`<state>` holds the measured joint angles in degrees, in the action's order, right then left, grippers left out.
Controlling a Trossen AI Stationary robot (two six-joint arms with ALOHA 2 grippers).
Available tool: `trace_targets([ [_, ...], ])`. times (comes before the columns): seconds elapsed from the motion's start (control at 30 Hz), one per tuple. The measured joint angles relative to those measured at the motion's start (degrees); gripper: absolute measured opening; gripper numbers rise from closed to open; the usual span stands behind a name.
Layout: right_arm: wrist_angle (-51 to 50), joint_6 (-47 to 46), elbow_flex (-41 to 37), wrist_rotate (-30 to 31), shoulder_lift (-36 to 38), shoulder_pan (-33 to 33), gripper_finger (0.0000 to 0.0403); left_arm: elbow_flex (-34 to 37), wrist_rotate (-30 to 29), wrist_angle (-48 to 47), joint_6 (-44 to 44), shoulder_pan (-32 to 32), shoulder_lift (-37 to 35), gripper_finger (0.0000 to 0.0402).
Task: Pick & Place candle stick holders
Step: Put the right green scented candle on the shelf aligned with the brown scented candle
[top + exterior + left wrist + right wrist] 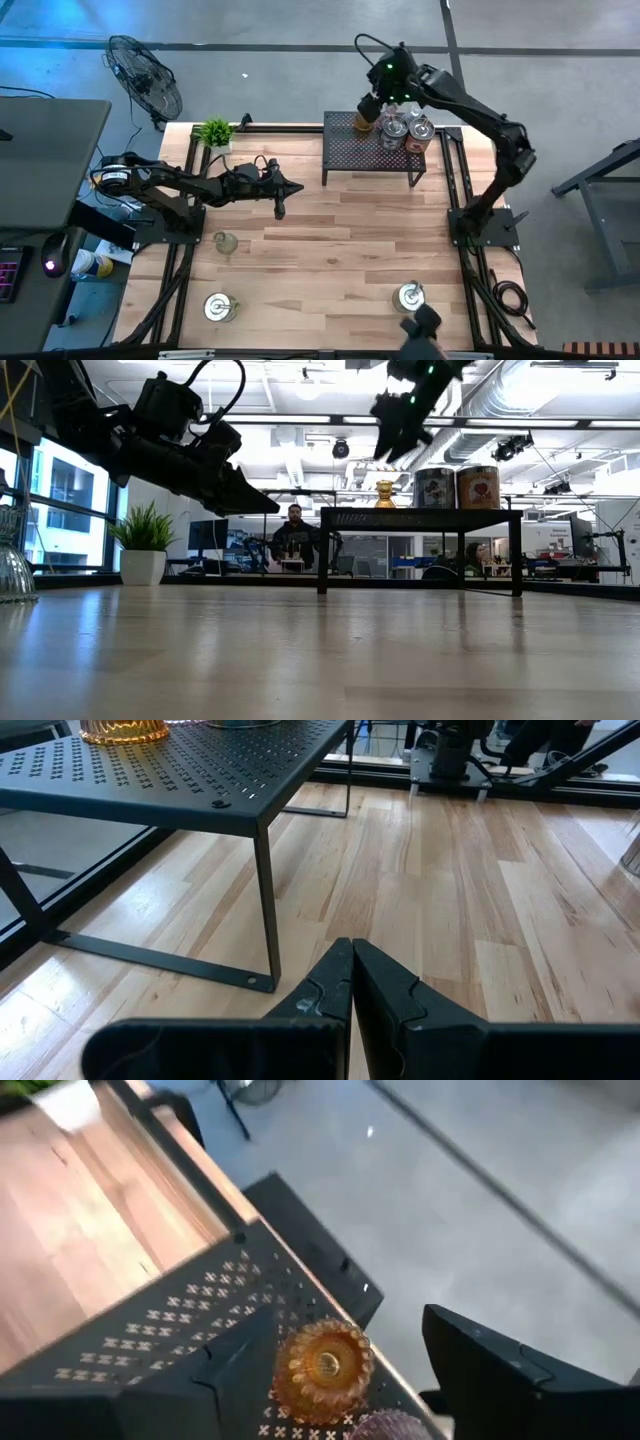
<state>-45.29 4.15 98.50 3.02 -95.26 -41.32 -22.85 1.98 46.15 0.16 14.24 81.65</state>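
Note:
An amber glass holder [322, 1370] stands on its base on the black mesh rack [375, 160] at the table's far side, next to a pink glass one [390, 1428] and two tins. My right gripper [340, 1330] is open and hangs above the amber holder [385, 493], clear of it. My left gripper [352, 975] is shut and empty, held above the table [280, 205] left of the rack. A pale glass holder [226, 242] and two silver holders [219, 307] [410, 296] stand on the table.
A small green potted plant [215, 132] stands at the far left corner. The rack's legs [262, 900] rise from the wood just ahead of my left gripper. A person [293, 530] sits in the room beyond the table. Bare wood lies in the table's middle [340, 250].

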Motion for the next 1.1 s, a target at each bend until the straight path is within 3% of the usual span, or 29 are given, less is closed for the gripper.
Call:
trace_targets([
  [0.1, -2.49, 0.42, 0.02, 1.92, 4.04, 2.91, 0.0197, 0.02, 0.0, 0.29, 0.0, 0.0, 0.02, 0.0005],
  [0.2, -4.69, 0.55, -0.48, 3.19, 7.89, 8.54, 0.0127, 0.02, 0.0, 0.39, 0.07, 0.0, 0.02, 0.0005],
  [0.3, 0.73, 0.92, -7.47, 3.98, 13.15, 15.58, 0.0042, 0.02, 0.0, 0.41, 0.63, 0.0, 0.02, 0.0005],
  [0.37, 8.02, -0.61, -15.48, 4.11, 17.55, 19.79, 0.0012, 0.02, 0.0, 0.42, 0.69, 0.0, 0.02, 0.0005],
  [0.53, 27.8, -8.88, -35.53, 6.23, 27.73, 30.53, 0.0023, 0.02, 0.32, 0.42, 0.6, 0.0, 0.02, 0.0005],
  [0.67, 30.96, -16.45, -43.58, 12.63, 32.0, 39.76, 0.0004, 0.02, 0.48, 0.42, 0.48, 0.0, 0.02, 0.0005],
  [0.83, 24.71, -26.75, -44.55, 23.56, 33.53, 52.32, 0.0001, 0.02, 0.5, 0.44, 0.46, -0.02, 0.02, 0.0005],
  [1.1, 2.34, -48.79, -36.37, 31.0, 27.75, 67.92, 0.0, 0.02, 0.5, 0.46, 0.46, -0.02, 0.02, 0.0005],
])
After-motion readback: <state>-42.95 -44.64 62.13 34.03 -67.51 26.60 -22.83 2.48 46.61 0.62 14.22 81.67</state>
